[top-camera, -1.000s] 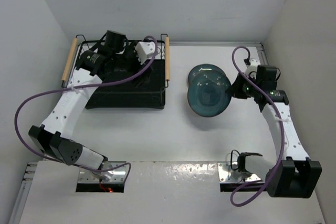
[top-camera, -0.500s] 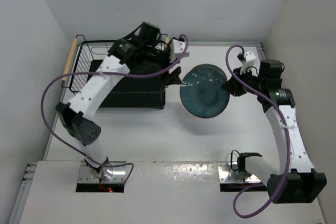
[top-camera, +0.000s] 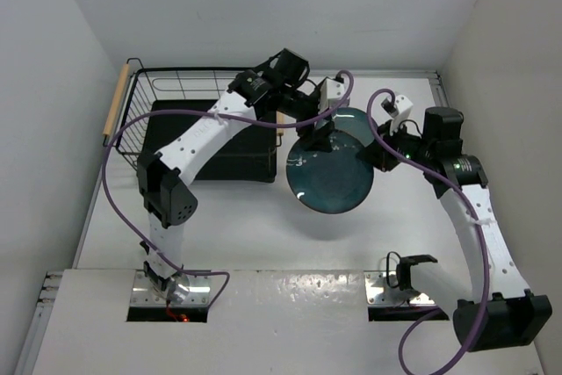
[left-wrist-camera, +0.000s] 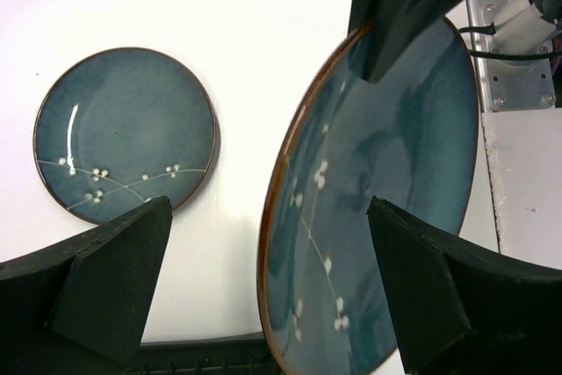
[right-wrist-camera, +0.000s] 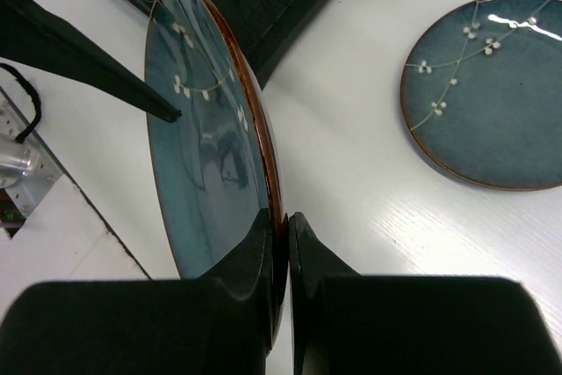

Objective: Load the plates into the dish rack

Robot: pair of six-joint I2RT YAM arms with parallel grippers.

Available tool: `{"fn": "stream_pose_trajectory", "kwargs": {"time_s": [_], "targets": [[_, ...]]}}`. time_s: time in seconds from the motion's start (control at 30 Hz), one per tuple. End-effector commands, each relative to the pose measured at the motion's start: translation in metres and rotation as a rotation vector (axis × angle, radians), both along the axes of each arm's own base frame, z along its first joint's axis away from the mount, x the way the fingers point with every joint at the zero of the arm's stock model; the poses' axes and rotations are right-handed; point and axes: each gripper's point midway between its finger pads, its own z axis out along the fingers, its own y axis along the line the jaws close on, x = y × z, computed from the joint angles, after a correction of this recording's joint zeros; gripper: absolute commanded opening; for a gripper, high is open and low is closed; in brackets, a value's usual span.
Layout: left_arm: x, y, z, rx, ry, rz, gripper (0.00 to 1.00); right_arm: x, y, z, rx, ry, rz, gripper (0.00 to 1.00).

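Note:
My right gripper (right-wrist-camera: 283, 221) is shut on the rim of the larger teal plate (right-wrist-camera: 206, 147) and holds it tilted on edge above the table; from above the gripper (top-camera: 376, 154) sits at the plate's (top-camera: 329, 177) right rim. My left gripper (left-wrist-camera: 272, 292) is open and straddles the opposite rim of that plate (left-wrist-camera: 378, 182) without touching it; in the top view it (top-camera: 309, 140) is at the plate's upper left. The smaller plate (left-wrist-camera: 125, 129) lies flat on the table, also seen in the right wrist view (right-wrist-camera: 492, 90). The black wire dish rack (top-camera: 176, 151) stands at the back left.
The rack's wooden handle (top-camera: 118, 103) is by the left wall. The left arm reaches across the rack's right side. Purple cables loop from both arms. Metal base plates (top-camera: 391, 292) sit at the near edge. Walls close in at left, back and right.
My left arm swung right from over the rack to the larger plate. My right gripper lifted and tilted that plate and carried it left and nearer, off the smaller plate.

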Motion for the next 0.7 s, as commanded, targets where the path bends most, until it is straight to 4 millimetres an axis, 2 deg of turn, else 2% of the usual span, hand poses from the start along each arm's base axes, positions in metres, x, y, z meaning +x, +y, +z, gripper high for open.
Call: {"fn": "stream_pose_trajectory", "kwargs": {"time_s": [0.0, 0.07, 0.13, 0.17, 0.2, 0.27, 0.3, 0.4, 0.47, 0.5, 0.53, 0.6, 0.67], "targets": [[-0.003, -0.009, 0.015, -0.055, -0.030, -0.035, 0.99, 0.007, 0.019, 0.050, 0.073, -0.203, 0.100, 0.00], [-0.001, -0.009, 0.014, -0.050, -0.035, -0.027, 0.98, 0.006, 0.020, 0.049, 0.074, -0.203, 0.101, 0.00], [-0.002, -0.008, 0.007, -0.038, -0.021, -0.027, 0.86, 0.008, 0.018, 0.051, 0.074, -0.220, 0.092, 0.00], [-0.007, -0.007, 0.009, -0.046, -0.014, -0.039, 0.80, 0.008, 0.019, 0.051, 0.072, -0.224, 0.091, 0.00], [-0.013, -0.007, 0.013, -0.050, -0.027, -0.052, 0.65, 0.009, 0.018, 0.053, 0.070, -0.233, 0.087, 0.00], [-0.021, -0.003, 0.008, -0.040, -0.013, -0.070, 0.50, 0.012, 0.017, 0.052, 0.070, -0.235, 0.081, 0.00], [-0.022, -0.003, 0.009, -0.045, -0.022, -0.085, 0.46, 0.014, 0.017, 0.051, 0.069, -0.234, 0.076, 0.00], [-0.044, -0.001, 0.000, -0.001, -0.021, -0.150, 0.46, 0.017, 0.017, 0.053, 0.072, -0.254, 0.067, 0.00], [-0.048, 0.000, -0.006, 0.031, -0.023, -0.150, 0.35, 0.020, 0.017, 0.054, 0.075, -0.264, 0.062, 0.00], [-0.049, -0.001, -0.007, 0.039, -0.029, -0.149, 0.14, 0.020, 0.017, 0.057, 0.080, -0.267, 0.062, 0.00], [-0.048, -0.001, -0.008, 0.047, -0.026, -0.134, 0.01, 0.021, 0.018, 0.058, 0.085, -0.270, 0.063, 0.00], [-0.042, -0.006, -0.001, 0.049, -0.038, -0.098, 0.00, 0.021, 0.017, 0.057, 0.084, -0.265, 0.058, 0.00], [-0.033, -0.006, 0.015, 0.038, -0.081, -0.058, 0.00, 0.021, 0.015, 0.056, 0.076, -0.258, 0.041, 0.00]]}}
